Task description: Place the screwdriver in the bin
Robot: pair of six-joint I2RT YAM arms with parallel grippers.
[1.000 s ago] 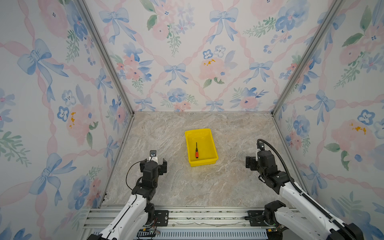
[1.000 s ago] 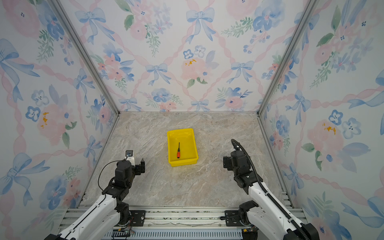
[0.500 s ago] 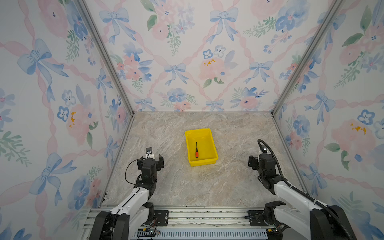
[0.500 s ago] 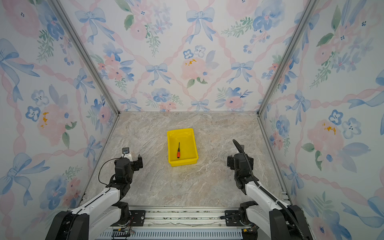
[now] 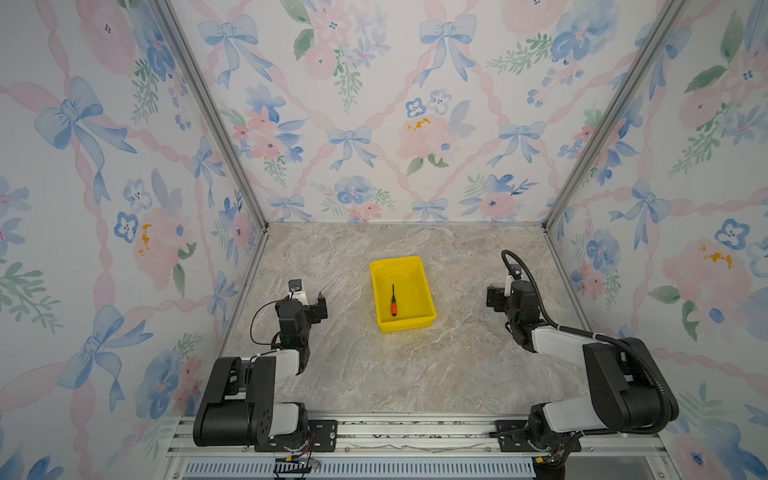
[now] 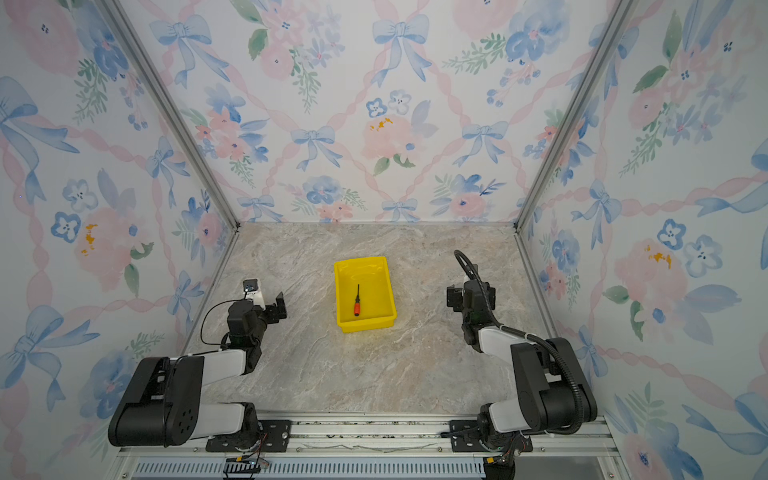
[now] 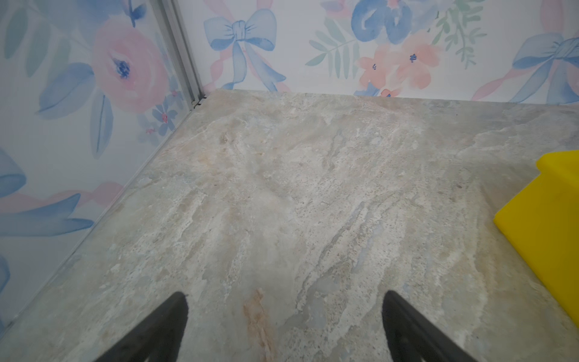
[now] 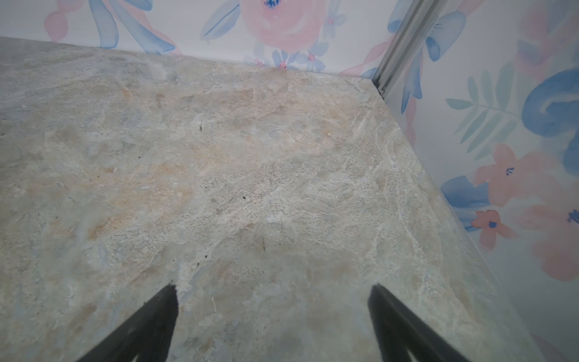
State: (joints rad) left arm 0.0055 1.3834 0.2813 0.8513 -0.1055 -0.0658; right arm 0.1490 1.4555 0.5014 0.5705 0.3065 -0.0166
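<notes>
The left gripper point(image 5: 318, 306) and right gripper point(image 5: 494, 298) have stayed clear of the bin since earlier, seemingly parked because, in both top views, the screwdriver point(image 5: 393, 302) lies inside the bin point(image 5: 405, 327) mid-counter point(image 5: 395, 374); the left wrist view shows jaws wide apart, empty, over marbled stone, and the right wrist view likewise, beside floral walls point(image 8: 517, 125).

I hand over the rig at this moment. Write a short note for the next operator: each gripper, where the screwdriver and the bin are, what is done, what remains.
Left gripper: open, empty, over bare table, left of the bin.
Right gripper: open, empty, right of the bin.
Screwdriver: lying flat inside the bin, handle toward the robot.
Done: the screwdriver is in the bin.
Left: nothing that I can see; neither gripper touches anything.
</notes>
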